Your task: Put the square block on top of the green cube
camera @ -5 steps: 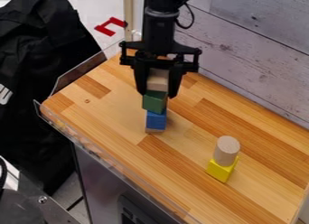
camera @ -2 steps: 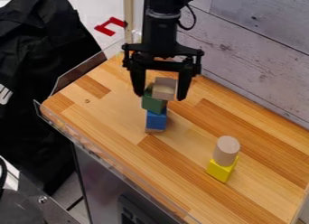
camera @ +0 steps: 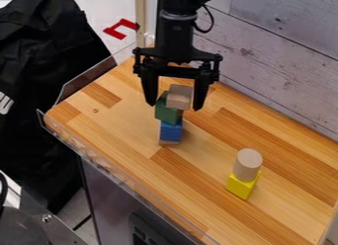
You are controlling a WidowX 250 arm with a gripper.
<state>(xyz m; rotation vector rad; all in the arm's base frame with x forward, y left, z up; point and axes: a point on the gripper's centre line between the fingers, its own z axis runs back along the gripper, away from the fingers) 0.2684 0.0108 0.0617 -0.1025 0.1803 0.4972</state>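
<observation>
Hanging spread, gripper (camera: 175,106) flanks sq. block (camera: 179,98) on green cube (camera: 167,114); black cloth (camera: 46,56) w/ white mark (camera: 5,104), poss. lettering.

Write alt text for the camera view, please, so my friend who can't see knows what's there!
A wood block sits off-center on a green cube, atop a blue cube, with the robot's black gripper open around the block. Toward the picture's lower right, a cylinder stands on a yellow cube on the wooden table.
</observation>
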